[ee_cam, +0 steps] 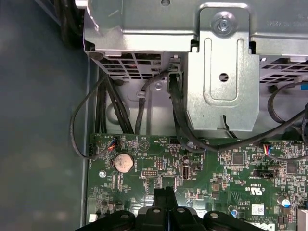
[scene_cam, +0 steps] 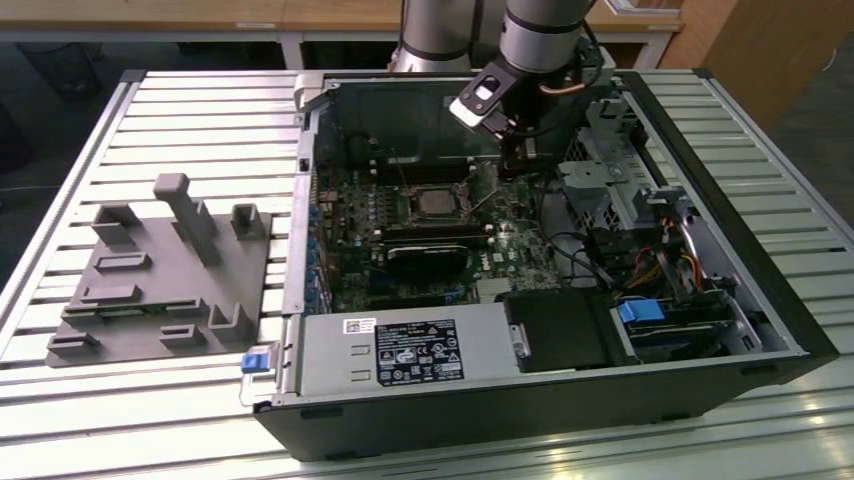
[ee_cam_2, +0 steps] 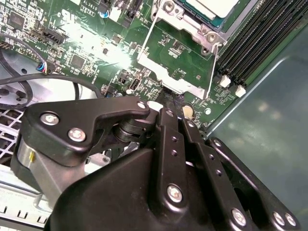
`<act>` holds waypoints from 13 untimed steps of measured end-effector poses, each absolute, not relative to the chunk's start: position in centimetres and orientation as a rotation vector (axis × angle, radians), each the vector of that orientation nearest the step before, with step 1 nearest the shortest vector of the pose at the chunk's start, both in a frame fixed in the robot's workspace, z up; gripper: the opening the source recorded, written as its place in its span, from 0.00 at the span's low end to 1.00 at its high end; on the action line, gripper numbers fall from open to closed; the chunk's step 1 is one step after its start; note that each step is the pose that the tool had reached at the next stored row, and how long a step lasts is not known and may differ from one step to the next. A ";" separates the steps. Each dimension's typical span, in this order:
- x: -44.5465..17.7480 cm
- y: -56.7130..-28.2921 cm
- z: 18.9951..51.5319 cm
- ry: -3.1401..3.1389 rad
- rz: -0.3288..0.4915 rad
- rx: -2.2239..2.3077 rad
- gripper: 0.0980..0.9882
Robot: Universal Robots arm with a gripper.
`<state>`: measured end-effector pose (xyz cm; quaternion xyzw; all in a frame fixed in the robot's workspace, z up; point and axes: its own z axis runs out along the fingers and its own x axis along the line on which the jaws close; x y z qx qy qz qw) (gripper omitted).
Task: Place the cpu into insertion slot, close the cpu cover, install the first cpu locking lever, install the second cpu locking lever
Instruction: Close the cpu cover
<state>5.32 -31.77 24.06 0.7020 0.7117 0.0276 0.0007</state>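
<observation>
The silver-grey tubular robot arm (scene_cam: 541,28) stands steeply overhead, and its black wrist block (scene_cam: 514,90) tilts toward the exterior view's left. Beneath it the slim black two-finger gripper (scene_cam: 518,165) points straight down. In both wrist views its black linkage bars (ee_cam_2: 173,144) splay outward, while the two narrow fingers (ee_cam: 159,198) lie pressed together with no gap.
</observation>
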 end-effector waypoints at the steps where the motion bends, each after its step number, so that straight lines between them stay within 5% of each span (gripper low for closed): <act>1: 5.3 -31.8 24.1 2.235 0.087 2.204 0.02; 13: 4.2 -31.8 24.1 2.235 0.087 2.204 0.02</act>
